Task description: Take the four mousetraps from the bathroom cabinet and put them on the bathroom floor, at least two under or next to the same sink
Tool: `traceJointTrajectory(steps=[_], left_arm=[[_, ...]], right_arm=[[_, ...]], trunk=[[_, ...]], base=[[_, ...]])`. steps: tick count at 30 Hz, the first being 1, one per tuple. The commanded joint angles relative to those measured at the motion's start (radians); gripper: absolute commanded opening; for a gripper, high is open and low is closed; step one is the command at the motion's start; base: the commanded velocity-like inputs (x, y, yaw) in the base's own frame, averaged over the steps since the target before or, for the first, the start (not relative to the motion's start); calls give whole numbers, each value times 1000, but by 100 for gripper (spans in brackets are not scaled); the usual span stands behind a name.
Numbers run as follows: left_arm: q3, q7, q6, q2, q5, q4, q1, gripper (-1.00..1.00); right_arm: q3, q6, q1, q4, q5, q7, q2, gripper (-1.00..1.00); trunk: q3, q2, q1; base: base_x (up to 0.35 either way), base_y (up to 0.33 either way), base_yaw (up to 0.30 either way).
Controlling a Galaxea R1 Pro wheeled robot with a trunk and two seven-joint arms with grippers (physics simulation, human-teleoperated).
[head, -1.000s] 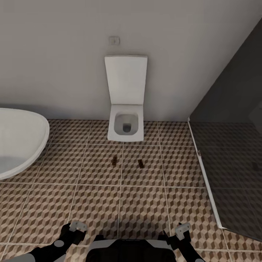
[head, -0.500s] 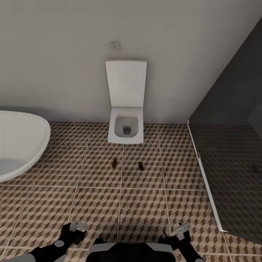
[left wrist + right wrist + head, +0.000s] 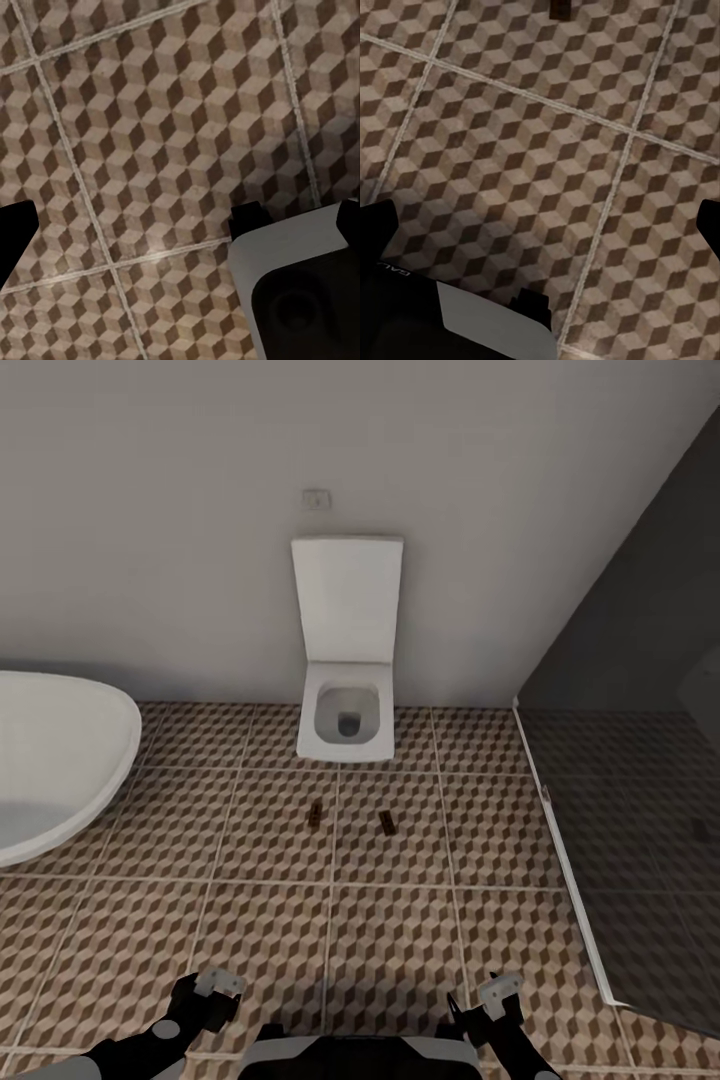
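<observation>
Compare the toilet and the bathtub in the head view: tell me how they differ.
The toilet is square-edged, while the bathtub has a rounded, oval rim. The toilet shows whole, lid raised against the wall; the bathtub is cut off by the picture's left edge. The toilet has two mousetraps lying on the floor just in front of it; the bathtub has none beside it. Both are white and stand on the same cube-patterned tiles.
</observation>
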Motion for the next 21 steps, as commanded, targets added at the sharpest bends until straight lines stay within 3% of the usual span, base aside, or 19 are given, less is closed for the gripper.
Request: traceJointTrajectory(steps=[1, 21], left_arm=[[-9, 8, -4, 0, 7, -3, -1, 100], [-9, 9, -4, -2, 7, -3, -1, 100]], right_arm=[[1, -3, -1, 1, 3, 0, 0, 100], [1, -3, -1, 1, 3, 0, 1, 100]], trunk=[[0, -2, 1], [32, -2, 1]], base=[[0, 0, 0], [0, 0, 0]])
